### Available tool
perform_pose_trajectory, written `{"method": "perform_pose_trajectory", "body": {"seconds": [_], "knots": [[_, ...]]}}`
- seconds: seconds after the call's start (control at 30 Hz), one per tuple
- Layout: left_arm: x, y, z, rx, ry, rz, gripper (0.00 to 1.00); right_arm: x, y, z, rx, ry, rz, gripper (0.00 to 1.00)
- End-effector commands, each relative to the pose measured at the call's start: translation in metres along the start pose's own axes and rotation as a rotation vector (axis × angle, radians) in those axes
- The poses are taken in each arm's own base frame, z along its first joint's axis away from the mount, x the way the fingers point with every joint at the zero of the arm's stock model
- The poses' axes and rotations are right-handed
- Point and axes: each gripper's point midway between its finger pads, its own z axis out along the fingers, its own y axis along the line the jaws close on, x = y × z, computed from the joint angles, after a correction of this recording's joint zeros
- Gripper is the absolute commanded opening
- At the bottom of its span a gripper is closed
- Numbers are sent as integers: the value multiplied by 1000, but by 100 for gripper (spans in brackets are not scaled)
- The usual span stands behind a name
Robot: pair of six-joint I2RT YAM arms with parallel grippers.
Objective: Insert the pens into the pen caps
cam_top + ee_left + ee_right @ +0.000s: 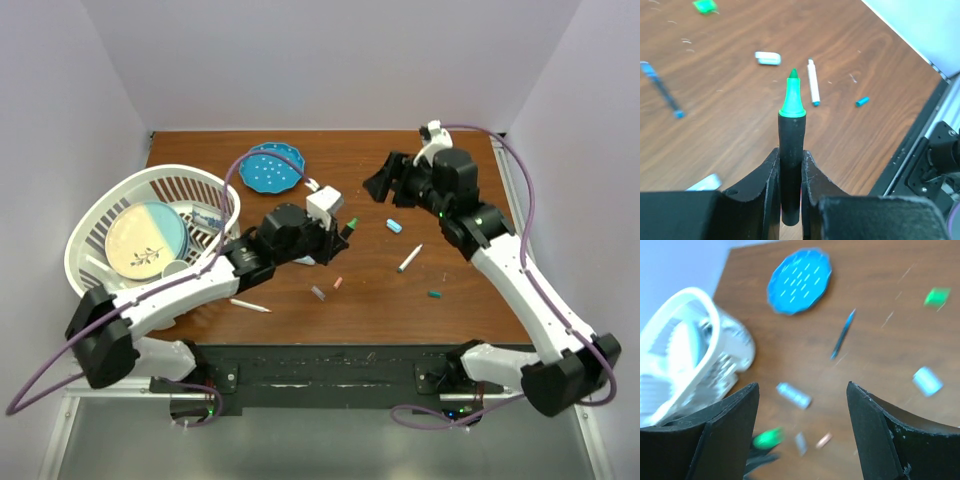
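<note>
My left gripper is shut on a dark pen whose green tip points away from it, above mid-table. My right gripper hangs open and empty at the back of the table, with blurred table showing between its jaws. Loose on the wood lie a white pen, a second white pen and a blue pen. Caps lie scattered: light blue, teal, pink, grey and green.
A blue dotted plate sits at the back centre-left. A white basket holding a cream-and-blue plate and other dishes fills the left side. The table's front edge runs just past the near white pen.
</note>
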Motion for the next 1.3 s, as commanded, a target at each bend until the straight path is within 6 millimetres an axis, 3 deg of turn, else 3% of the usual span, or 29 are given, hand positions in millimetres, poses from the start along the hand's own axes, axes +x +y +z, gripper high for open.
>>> {"method": "perform_pose_trajectory", "body": {"seconds": [0.0,0.03,0.07,0.13,0.2,0.27,0.47,0.5,0.53,0.57,0.6,0.63,0.67,0.83,0.9,0.93,0.97,1.27], "knots": [[-30,13,-44,-100,-39,74,0,-35,-41,39,148,-43,-184,75],[-34,13,-57,-102,-55,84,0,-27,-59,61,201,0,-190,74],[-35,15,-63,-117,-62,95,0,-40,-66,68,234,-22,-191,74],[-35,19,-78,-131,-86,132,0,-42,-91,86,346,-20,-187,74],[-25,26,-84,-161,-84,153,0,-38,-113,114,414,14,-185,73],[-33,29,-95,-179,-129,159,0,-31,-131,141,442,55,-207,70],[-49,25,-114,-170,-220,168,0,-10,-150,201,310,154,-419,65],[-49,24,-115,-165,-224,170,0,4,-164,213,321,195,-456,66],[-51,22,-116,-159,-232,171,0,10,-172,215,324,239,-497,66],[-50,21,-115,-154,-229,175,0,-2,-174,220,325,227,-505,66],[-52,20,-116,-150,-233,178,0,13,-181,231,292,275,-501,67],[-51,22,-115,-155,-224,181,0,16,-186,232,284,298,-501,67],[-52,21,-115,-153,-225,183,0,10,-188,237,260,290,-493,67],[-51,19,-112,-140,-224,186,0,24,-203,258,177,325,-497,69],[-50,20,-111,-139,-219,186,0,20,-211,262,171,320,-487,70],[-49,20,-109,-139,-213,188,0,32,-215,267,151,350,-469,70],[-50,20,-108,-139,-211,189,0,28,-215,270,140,343,-464,70],[-49,24,-104,-140,-200,187,0,50,-221,281,43,389,-417,71]]}}
